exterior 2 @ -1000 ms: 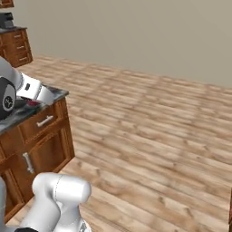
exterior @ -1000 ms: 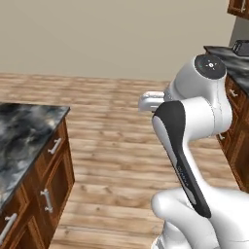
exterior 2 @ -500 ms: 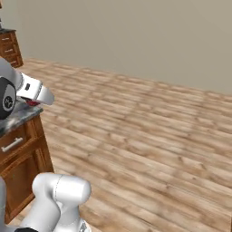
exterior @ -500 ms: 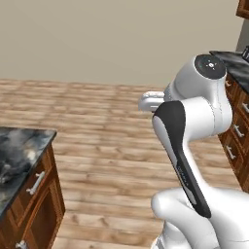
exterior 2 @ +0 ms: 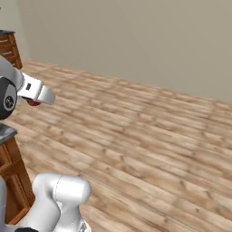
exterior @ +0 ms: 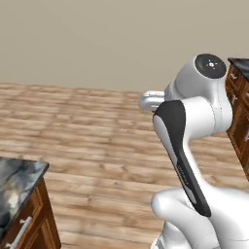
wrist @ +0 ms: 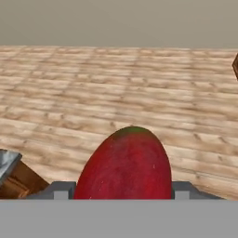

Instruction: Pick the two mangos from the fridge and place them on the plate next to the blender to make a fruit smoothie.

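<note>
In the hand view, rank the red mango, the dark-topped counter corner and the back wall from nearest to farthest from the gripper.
1. The red mango, held in the gripper, bottom centre.
2. The dark-topped counter corner, low at the left edge, close below.
3. The back wall, across the top, beyond the wood floor.

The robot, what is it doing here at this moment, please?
The robot's gripper holds a deep red mango between its fingers. The arm is folded close to the body, with wooden floor ahead of it. A dark stone counter on wood cabinets sits at the lower left of the left base view. So one mango is in hand and not yet set down.
</note>
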### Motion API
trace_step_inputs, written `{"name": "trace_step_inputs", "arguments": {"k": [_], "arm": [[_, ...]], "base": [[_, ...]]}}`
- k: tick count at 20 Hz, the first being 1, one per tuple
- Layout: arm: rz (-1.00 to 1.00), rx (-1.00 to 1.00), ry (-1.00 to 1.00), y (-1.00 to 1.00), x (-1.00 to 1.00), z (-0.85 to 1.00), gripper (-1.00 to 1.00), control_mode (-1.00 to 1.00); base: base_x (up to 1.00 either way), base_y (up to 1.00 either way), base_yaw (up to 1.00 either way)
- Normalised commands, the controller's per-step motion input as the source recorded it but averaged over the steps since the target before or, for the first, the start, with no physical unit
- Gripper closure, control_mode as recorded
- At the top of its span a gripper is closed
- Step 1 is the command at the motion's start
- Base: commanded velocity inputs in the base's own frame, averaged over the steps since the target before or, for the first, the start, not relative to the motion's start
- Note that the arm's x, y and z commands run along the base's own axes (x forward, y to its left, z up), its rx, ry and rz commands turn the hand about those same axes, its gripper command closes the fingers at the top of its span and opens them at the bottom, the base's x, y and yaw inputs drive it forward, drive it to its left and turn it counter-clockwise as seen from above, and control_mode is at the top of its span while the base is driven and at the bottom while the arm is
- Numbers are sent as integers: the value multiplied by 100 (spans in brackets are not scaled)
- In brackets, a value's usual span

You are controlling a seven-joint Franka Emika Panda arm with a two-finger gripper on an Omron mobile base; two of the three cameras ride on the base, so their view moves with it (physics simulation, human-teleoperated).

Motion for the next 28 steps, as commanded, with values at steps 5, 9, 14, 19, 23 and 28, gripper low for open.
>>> {"name": "trace_step_inputs", "arguments": {"k": [5, 9, 14, 19, 23, 28], "arm": [[0, 0, 0, 0, 0, 0, 100, 100], [0, 0, 0, 0, 0, 0, 100, 100], [0, 0, 0, 0, 0, 0, 100, 100], [0, 0, 0, 0, 0, 0, 100, 100], [0, 0, 0, 0, 0, 0, 100, 100], [0, 0, 0, 0, 0, 0, 100, 100]], "base": [[100, 0, 39], [100, 0, 53], [100, 0, 65], [100, -1, 66], [100, -22, 61], [100, -24, 60]]}}
